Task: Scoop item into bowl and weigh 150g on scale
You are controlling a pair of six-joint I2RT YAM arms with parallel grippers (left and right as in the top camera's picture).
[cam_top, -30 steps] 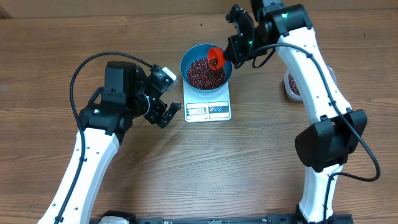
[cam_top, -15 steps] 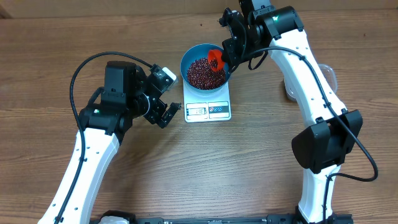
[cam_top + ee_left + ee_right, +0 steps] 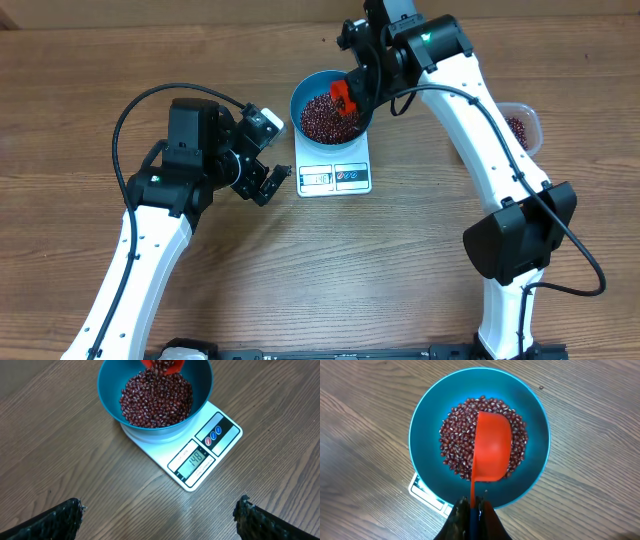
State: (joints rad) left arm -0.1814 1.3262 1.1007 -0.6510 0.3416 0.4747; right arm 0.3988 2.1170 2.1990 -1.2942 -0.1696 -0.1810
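Overhead, right tool: shut tight on the handle of the red scoop; you hold it over the right side of the bowl
Overhead, beans: heaped in the bowl, which sits on the scale; more lie in the clear tub, well apart on your right
Overhead, left tool: fingers apart, holding nothing; it hangs just left of the scale, over the counter
Left wrist, scale: display reads 148; I judge that just short of the target
Left wrist, scoop: only its lip shows at the top edge, with beans in it, directly above the heap
Left wrist, left tool: fingertips sit in the two bottom corners, wide apart, with bare counter between
Right wrist, scoop: its cup lies over the beans, well inside the blue rim; its long axis runs from your tool straight out towards the bowl's centre
Right wrist, right tool: fingers together on the thin handle; the scale's corner peeks out below the bowl
Coming move: your right arm is the nearer one; the heap lies straight below the scoop, so a slight roll about the handle should shed a few beans; tip too far and you could overshoot
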